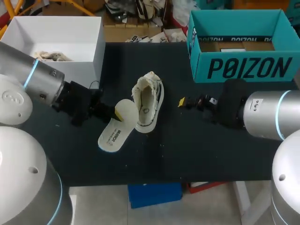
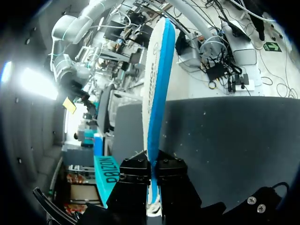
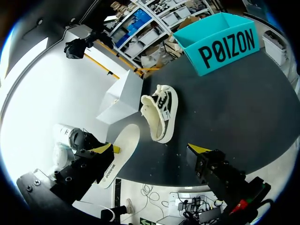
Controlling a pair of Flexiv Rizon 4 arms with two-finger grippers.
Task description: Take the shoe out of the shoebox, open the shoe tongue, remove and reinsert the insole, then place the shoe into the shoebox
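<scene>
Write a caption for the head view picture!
Left gripper holds the insole beside the white sneaker on the black table.

Large dark block lettering runs along the front wall of the teal cardboard shoebox (image 1: pixel 248 68) at the far right corner of the black table (image 1: pixel 197 145). Small dark print marks the white blue-edged insole (image 1: pixel 112 133).

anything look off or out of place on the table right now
The insole is out of the shoe, clamped in the left gripper. The shoe stands upright on its sole on the table, outside the teal shoebox. Both fit mid-task; nothing looks spilled or damaged.
</scene>
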